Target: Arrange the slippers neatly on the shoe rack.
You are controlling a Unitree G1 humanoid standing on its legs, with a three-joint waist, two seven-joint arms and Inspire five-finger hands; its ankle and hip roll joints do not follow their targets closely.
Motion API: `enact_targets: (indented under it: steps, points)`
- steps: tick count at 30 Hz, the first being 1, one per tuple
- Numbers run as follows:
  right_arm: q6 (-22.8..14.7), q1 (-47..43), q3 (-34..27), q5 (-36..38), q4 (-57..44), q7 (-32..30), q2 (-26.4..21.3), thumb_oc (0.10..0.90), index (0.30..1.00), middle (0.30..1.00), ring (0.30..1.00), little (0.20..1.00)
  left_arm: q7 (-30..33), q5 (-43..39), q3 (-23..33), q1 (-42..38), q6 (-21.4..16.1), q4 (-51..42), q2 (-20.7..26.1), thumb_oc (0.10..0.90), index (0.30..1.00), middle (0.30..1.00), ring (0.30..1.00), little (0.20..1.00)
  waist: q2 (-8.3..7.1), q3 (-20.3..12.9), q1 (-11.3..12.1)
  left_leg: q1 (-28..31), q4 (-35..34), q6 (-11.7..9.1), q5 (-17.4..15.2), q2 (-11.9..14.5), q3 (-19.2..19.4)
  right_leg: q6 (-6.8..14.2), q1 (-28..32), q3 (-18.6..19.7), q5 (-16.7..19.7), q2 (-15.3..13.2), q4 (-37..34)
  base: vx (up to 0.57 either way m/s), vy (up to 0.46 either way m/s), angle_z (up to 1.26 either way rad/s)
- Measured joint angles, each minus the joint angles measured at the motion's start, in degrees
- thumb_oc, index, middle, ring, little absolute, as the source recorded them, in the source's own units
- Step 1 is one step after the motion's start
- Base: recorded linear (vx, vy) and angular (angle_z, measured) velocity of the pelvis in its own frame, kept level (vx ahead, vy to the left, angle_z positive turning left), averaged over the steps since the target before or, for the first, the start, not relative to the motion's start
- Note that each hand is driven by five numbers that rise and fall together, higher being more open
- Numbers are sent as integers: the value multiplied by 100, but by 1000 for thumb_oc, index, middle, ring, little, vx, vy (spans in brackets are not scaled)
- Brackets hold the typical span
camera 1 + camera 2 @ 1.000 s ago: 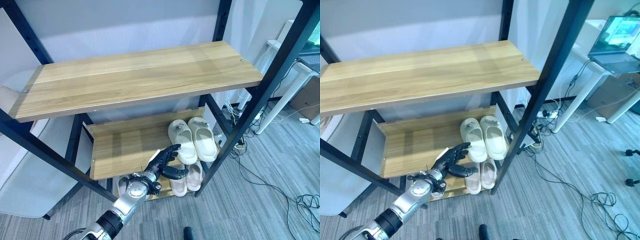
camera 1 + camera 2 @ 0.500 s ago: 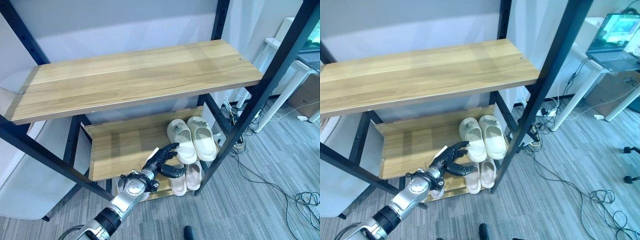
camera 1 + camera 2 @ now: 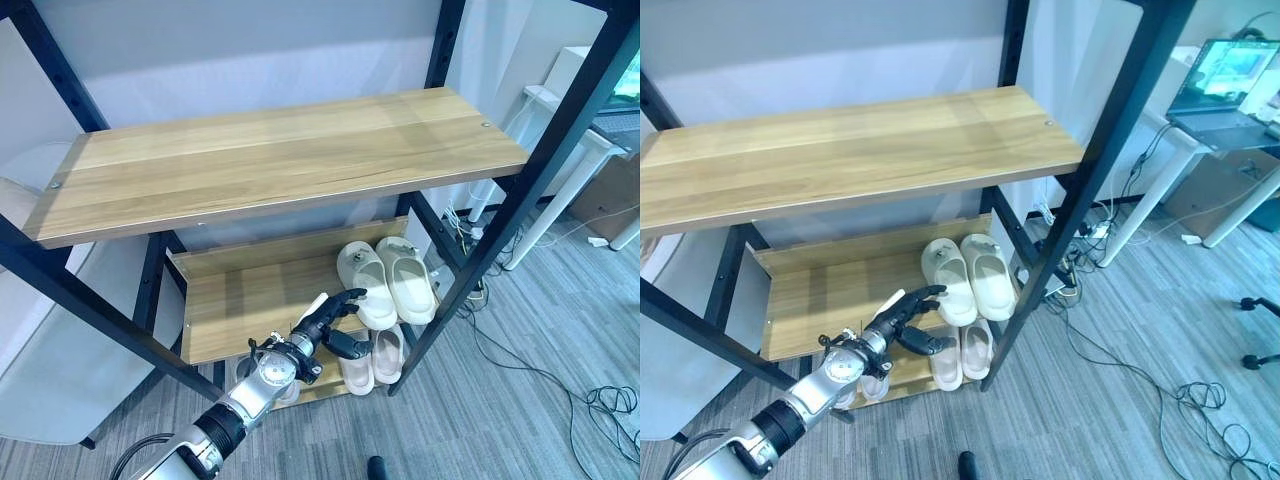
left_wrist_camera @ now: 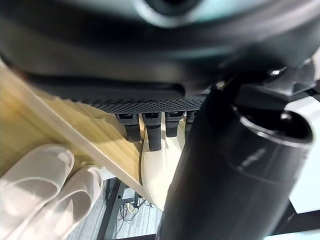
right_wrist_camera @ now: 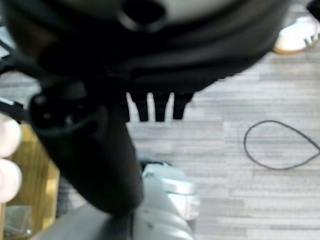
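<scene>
Cream foam slippers (image 3: 385, 282) sit as a pair, side by side, at the right end of the middle shelf (image 3: 240, 300), toes pointing to the back; a second, pinkish pair (image 3: 374, 358) lies on the bottom shelf just below them. By their look they are light, soft and a little springy, with a matte skin that should not slip much; the strap over the instep or the heel rim seems the best place to take hold, and a push on the side would slide one easily over smooth wood. The left hand (image 3: 328, 322) hovers near the nearest cream slipper with fingers spread and holding nothing. The right hand (image 5: 107, 142) hangs over grey carpet, fingers straight. Black rack posts (image 3: 505, 205) narrow the way in, and a desk and cables stand to the right.
</scene>
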Motion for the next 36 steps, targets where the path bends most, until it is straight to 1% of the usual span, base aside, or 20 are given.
enact_targets:
  steps: [6,10,12,13,15,18,20,22,25,30,32,33,34,35,36]
  points:
    - [-33,-17,-116,46,39,76,14,800,900,900,900,900,-126,1153,-336,-450,0,-25,459,800,900,900,900,900,12,-42,-51,17,0,1,1,12,0,-27,37,-3,28,12,-1,0,0,0]
    - [-28,-7,-254,190,42,134,19,800,900,900,900,900,-267,1465,-335,-463,-1,-84,545,800,900,900,900,900,16,-45,-52,53,0,1,1,32,-1,-29,73,-8,29,27,-1,0,0,0]
    - [-28,-58,-276,199,45,190,11,800,900,900,900,900,-404,1990,-451,-471,-28,-545,951,800,900,900,900,900,16,-45,-53,96,0,1,1,43,-5,-32,130,-17,32,33,-3,0,0,0]
    - [-22,-61,-275,199,51,226,10,800,900,900,900,900,-459,2215,-460,-470,-171,-780,1073,800,900,900,900,900,12,-47,-47,114,0,0,1,50,-14,-31,151,-30,30,38,-3,-15,-2,4]
    - [-15,-33,-276,198,61,244,4,800,900,900,900,900,-483,2327,-424,-478,-374,-951,1095,800,900,900,900,900,10,-46,2,167,0,-1,2,56,-30,-29,206,-48,25,39,-20,-11,-2,4]
    - [-15,-40,-275,198,70,259,2,800,900,900,900,900,-488,2427,-423,-477,-511,-1004,1069,800,900,900,900,900,11,-47,0,235,-1,0,-5,67,-34,-3,274,-53,-27,35,-38,0,0,0]
    - [-18,-68,-277,199,69,286,2,800,900,900,900,900,-484,2557,-404,-475,-554,-1127,1124,800,900,900,900,900,11,-47,23,235,-2,-3,-3,87,-35,-5,274,-55,-26,45,-38,-15,-4,1]
    - [-17,-46,-281,208,85,293,3,800,900,900,900,900,-310,2859,-369,-475,-647,-1232,1153,800,900,900,900,900,11,-47,63,252,-1,-20,8,122,-79,-13,307,-89,-27,78,-39,-40,-11,6]
    - [-19,-22,-302,228,113,297,17,800,900,900,900,900,-219,2898,-322,-475,-676,-1249,1144,800,900,900,900,900,11,-48,74,254,-1,-34,17,152,-131,-36,336,-155,-40,110,-39,-17,-2,9]
    - [-18,-7,-394,248,152,296,59,800,900,900,900,900,-146,2977,-58,-438,-677,-1256,1172,800,900,900,900,900,11,-48,115,310,-1,-51,28,197,-180,-66,426,-228,-31,140,-37,-31,8,5]
    - [-20,32,-392,248,142,296,65,800,900,900,900,900,-142,2966,221,-245,-678,-1337,1158,800,900,900,900,900,12,-50,91,387,-1,-54,18,205,-181,-82,504,-235,-48,145,-39,-26,4,2]
    - [-14,46,-420,247,144,299,68,800,900,900,900,900,-151,2949,477,-41,-682,-1487,1188,800,900,900,900,900,13,-51,100,411,-2,-54,17,205,-182,-87,530,-245,-52,143,-38,0,0,0]
    - [-20,56,-511,247,106,314,75,800,900,900,900,900,-129,2892,893,313,-736,-1747,1224,800,900,900,900,900,20,-55,97,422,-2,-55,11,213,-177,-90,539,-239,-54,152,-40,0,0,0]
    - [-21,100,-523,250,98,318,82,800,900,900,900,900,-95,2845,1099,489,-742,-1909,1280,800,900,900,900,900,17,-57,124,422,-1,-64,17,217,-201,-92,552,-270,-53,154,-38,-25,4,8]
    - [-12,169,-571,249,98,324,80,800,900,900,900,900,-15,2791,1439,805,-753,-2071,1307,800,900,900,900,900,16,-62,185,437,-2,-67,20,221,-231,-92,578,-296,-59,153,-40,-19,1,11]
